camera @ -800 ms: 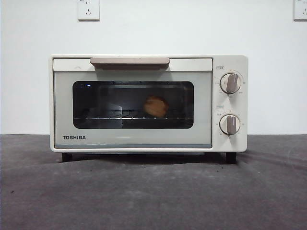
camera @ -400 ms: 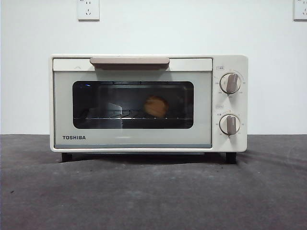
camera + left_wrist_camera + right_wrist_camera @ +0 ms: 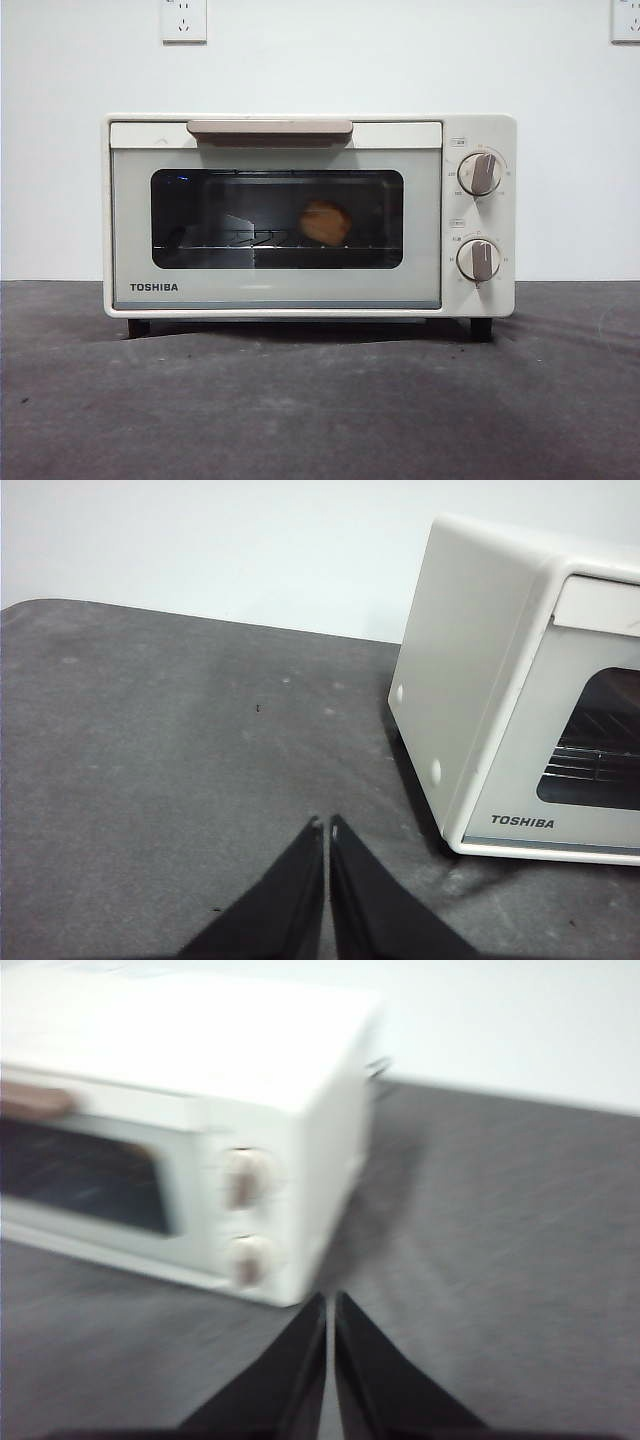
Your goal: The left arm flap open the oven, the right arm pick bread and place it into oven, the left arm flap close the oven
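**Oven door up, bun inside**

Cream-white boxy Toshiba toaster oven [image 3: 310, 215] stands on dark grey tabletop [image 3: 320, 400], glass door closed. Small golden-brown bun [image 3: 325, 222] sits on wire rack [image 3: 260, 242] behind the glass. Left claw [image 3: 322, 825] pinched together, empty, above tabletop beside oven. Right claw [image 3: 329, 1300] likewise closed, empty, near oven's knob end.

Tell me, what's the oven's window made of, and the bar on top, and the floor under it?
The oven's window looks like dark glass: shiny, see-through, with the bread visible behind it. The handle seems smooth matte plastic, beige-pink, though I can't be sure. The table cover looks like soft grey felt or cloth, dull with faint wrinkles.
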Motion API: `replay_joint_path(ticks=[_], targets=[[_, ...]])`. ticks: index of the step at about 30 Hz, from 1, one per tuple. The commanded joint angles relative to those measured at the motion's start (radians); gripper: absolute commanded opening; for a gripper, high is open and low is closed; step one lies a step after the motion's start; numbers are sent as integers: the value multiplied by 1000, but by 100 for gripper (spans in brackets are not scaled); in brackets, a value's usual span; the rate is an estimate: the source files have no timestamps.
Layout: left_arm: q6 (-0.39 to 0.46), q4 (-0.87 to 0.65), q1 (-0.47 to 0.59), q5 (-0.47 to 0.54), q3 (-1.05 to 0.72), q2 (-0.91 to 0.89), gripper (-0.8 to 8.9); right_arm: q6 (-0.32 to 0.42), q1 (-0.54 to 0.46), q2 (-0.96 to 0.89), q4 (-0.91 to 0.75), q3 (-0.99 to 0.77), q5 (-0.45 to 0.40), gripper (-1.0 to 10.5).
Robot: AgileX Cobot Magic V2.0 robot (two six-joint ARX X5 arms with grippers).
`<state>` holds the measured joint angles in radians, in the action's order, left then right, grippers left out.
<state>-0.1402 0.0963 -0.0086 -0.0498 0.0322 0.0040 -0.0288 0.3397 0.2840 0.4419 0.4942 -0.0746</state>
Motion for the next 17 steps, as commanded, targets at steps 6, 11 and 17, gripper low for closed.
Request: replay_joint_path(ticks=[6,11,17], targets=[[13,-14,2,4,-20,-1,16,67,-270,-229,-223,-322,131,11],[13,-14,2,4,-20,-1,16,65,-328,-280,-228,-407,165,10],[13,-14,2,4,-20,-1,16,61,-329,-280,-226,-470,173,10]])
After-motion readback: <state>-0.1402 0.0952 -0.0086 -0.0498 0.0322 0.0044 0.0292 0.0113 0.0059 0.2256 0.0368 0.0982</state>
